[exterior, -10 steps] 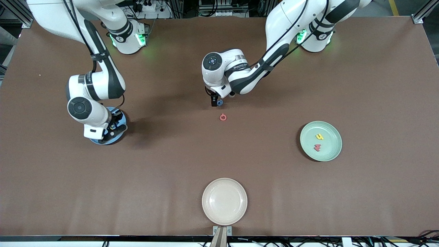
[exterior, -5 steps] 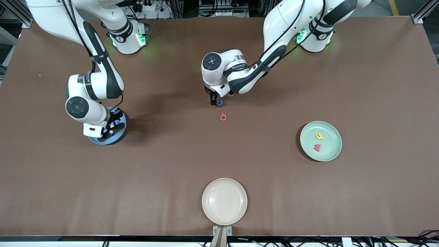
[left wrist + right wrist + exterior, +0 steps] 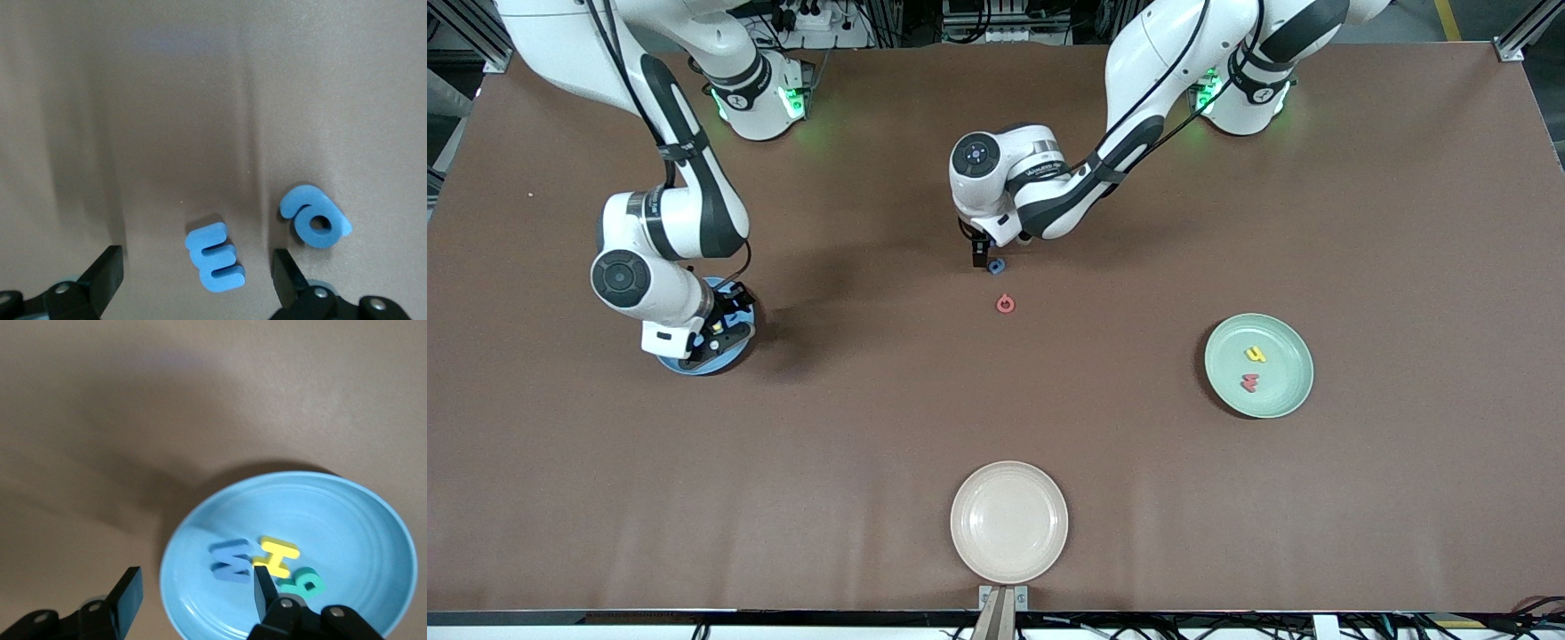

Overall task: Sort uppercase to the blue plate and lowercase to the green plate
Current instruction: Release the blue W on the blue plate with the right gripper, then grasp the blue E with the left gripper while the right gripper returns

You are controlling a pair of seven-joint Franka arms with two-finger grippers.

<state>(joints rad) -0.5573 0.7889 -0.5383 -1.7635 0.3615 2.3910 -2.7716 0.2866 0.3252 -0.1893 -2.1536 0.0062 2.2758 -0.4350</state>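
Left claw [image 3: 193, 283] stood open astride the blue m [image 3: 215, 259]: light, soft foam, best pinched across its flat sides. Right claw [image 3: 193, 590] hung open over the blue plate [image 3: 373, 520].

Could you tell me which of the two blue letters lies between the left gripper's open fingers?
The blue m lies between the left gripper's fingers; the blue a lies outside one finger.

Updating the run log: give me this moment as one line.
left pincer: open, low over blue m | right pincer: open over blue plate | blue plate holds M, H, R | red Q on table
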